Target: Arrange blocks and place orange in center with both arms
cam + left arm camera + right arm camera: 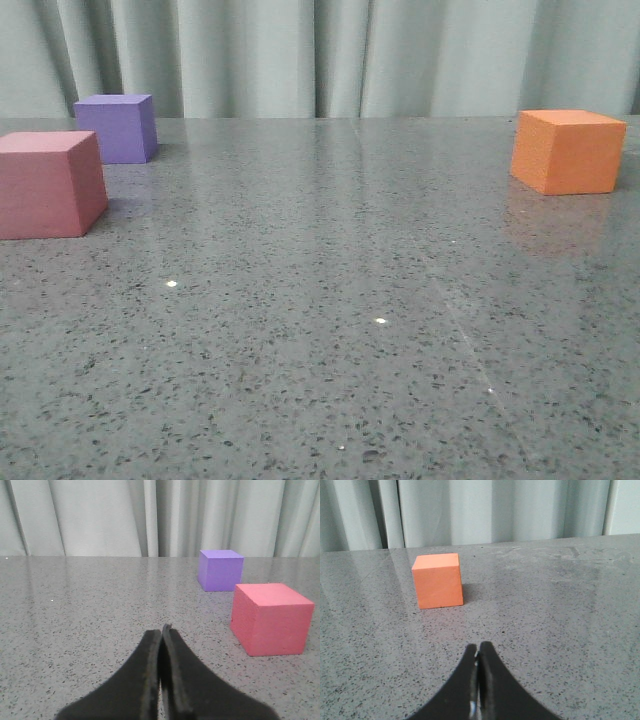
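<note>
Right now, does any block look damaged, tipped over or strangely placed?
Nothing stands out. The pink block, purple block and orange block all sit flat and whole on the table, each apart from the others.

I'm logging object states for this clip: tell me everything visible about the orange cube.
The orange cube is a plain matte block, foam-like with a slightly grainy surface and crisp edges, showing no marks or damage. It sits upright and flat on the speckled grey table, on the right side in the front view, turned slightly so two side faces show. A faint reflection lies below it. Nothing touches it; the right tool, shut, points toward it from a distance.
</note>
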`<act>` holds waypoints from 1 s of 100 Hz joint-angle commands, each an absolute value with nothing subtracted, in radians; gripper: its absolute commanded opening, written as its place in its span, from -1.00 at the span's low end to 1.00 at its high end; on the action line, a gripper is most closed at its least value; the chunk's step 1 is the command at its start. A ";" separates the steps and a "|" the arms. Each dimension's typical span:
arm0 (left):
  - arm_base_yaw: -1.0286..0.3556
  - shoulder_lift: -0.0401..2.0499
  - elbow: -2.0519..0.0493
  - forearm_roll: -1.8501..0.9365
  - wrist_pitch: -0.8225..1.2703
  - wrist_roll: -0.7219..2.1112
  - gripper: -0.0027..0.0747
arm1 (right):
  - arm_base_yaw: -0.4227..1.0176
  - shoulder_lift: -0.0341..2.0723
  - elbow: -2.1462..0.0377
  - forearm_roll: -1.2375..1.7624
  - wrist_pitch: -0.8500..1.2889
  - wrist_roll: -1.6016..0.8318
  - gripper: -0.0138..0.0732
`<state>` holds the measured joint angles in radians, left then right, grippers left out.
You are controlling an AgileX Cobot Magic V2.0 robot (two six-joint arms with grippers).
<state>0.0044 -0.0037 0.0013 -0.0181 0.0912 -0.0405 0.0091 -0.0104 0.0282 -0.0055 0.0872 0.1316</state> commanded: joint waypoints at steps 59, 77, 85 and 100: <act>0.005 -0.037 0.020 -0.020 0.019 -0.050 -0.98 | 0.004 -0.037 0.022 -0.019 0.012 0.125 -0.96; 0.005 -0.037 0.020 -0.020 0.019 -0.050 -0.98 | 0.004 -0.037 0.022 -0.019 0.012 0.125 -0.96; 0.005 -0.037 0.020 -0.020 0.017 -0.049 -0.98 | 0.004 -0.037 0.022 -0.020 0.012 0.125 -0.96; 0.005 -0.037 0.020 -0.016 -0.008 -0.049 -0.98 | 0.003 -0.036 0.022 -0.033 -0.011 0.125 -0.96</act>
<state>0.0044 -0.0037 0.0013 -0.0181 0.0894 -0.0405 0.0091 -0.0104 0.0282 -0.0162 0.0895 0.1316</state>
